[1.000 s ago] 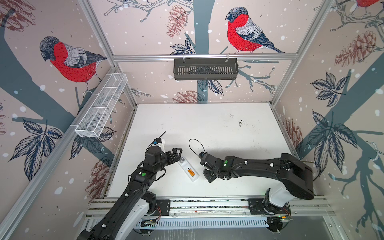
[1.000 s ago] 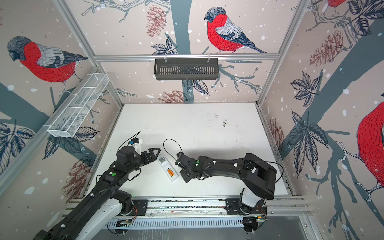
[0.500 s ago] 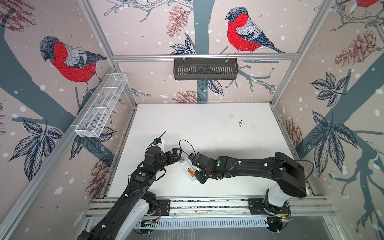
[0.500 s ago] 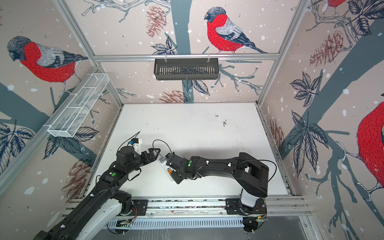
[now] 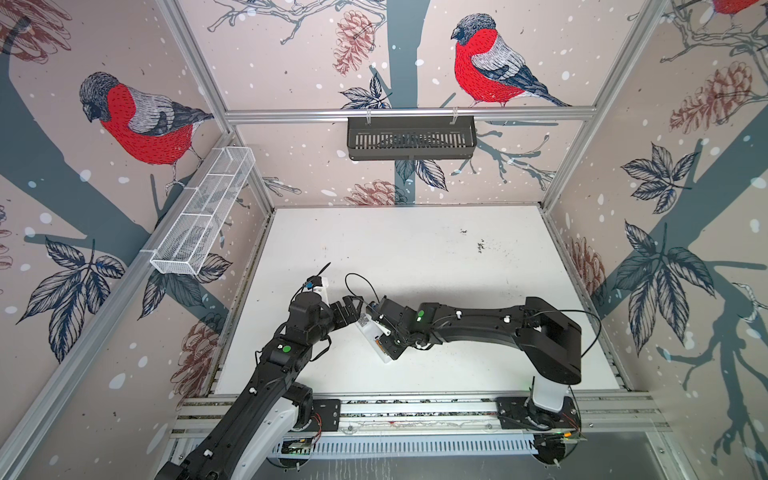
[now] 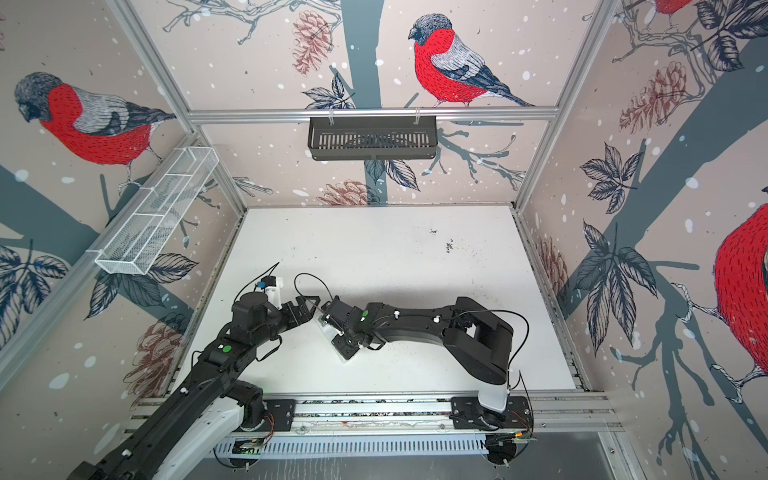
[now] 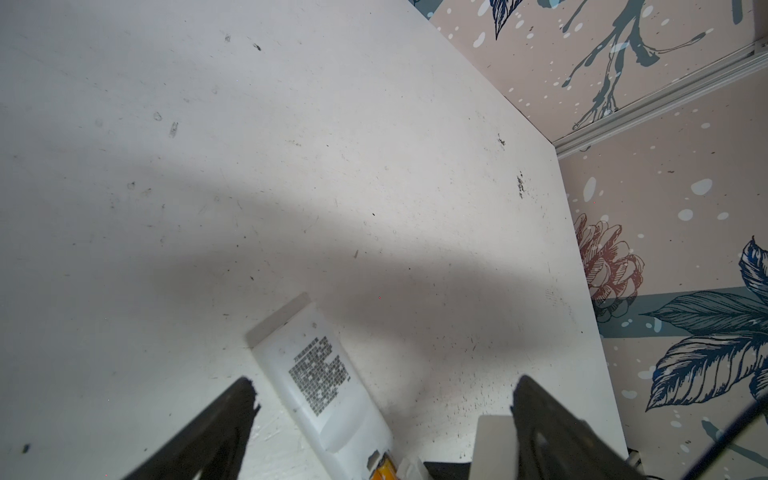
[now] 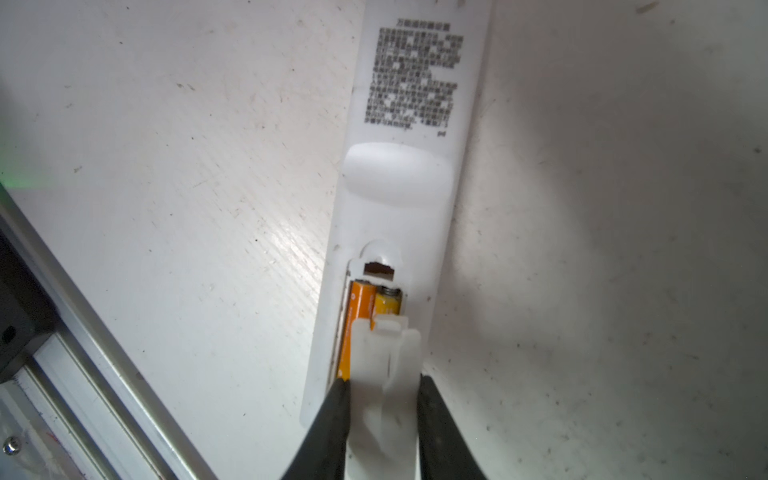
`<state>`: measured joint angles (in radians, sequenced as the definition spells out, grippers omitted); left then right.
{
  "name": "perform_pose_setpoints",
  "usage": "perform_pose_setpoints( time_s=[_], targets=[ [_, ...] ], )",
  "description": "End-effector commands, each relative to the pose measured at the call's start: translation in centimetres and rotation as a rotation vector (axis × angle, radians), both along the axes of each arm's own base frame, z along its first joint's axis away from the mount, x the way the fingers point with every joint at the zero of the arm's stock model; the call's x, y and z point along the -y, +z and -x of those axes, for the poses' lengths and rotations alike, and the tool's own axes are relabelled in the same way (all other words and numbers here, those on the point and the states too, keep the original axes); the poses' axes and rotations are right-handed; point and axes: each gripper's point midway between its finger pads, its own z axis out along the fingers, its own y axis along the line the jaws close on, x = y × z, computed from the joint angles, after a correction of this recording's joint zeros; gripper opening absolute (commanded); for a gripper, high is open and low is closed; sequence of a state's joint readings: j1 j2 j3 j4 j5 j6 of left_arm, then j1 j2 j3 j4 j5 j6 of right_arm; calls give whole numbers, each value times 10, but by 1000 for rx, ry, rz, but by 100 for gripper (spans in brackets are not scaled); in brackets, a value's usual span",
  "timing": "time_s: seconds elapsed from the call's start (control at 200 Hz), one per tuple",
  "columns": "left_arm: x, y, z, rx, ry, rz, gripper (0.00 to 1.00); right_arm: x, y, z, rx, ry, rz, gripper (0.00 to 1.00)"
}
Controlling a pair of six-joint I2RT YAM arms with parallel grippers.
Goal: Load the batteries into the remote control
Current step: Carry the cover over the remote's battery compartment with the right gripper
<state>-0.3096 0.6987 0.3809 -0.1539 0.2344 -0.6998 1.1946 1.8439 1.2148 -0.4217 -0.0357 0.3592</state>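
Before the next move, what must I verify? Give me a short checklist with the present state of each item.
1. Both batteries lie in the bay of the remote: ok.
2. The right end effector grips the cover: ok.
3. The cover is aligned with the bay: cannot tell.
4. The left end effector steadies the remote: not ok, it is open.
5. Battery polarity: cannot tell.

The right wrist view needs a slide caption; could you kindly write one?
Right gripper holds the battery cover over batteries seated in the remote control.
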Motion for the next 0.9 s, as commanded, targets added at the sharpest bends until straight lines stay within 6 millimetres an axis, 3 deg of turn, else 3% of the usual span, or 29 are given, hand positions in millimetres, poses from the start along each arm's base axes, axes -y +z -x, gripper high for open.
perform_pose_setpoints(
  time_s=[0.0, 0.27, 0.53, 0.896],
  targets=[
    [1, 9, -6, 51, -9, 7, 96, 1, 0, 2, -13, 23, 19, 29],
    [0, 10, -8, 53, -7, 16, 96, -11, 11, -3, 17, 29, -41, 29],
    [-1, 9, -9, 50, -5, 21, 96, -23, 9, -2, 46, 32, -77, 29],
    [-2, 9, -10, 47, -5, 27, 96, -21, 7, -6, 135, -19, -109, 29]
  ],
)
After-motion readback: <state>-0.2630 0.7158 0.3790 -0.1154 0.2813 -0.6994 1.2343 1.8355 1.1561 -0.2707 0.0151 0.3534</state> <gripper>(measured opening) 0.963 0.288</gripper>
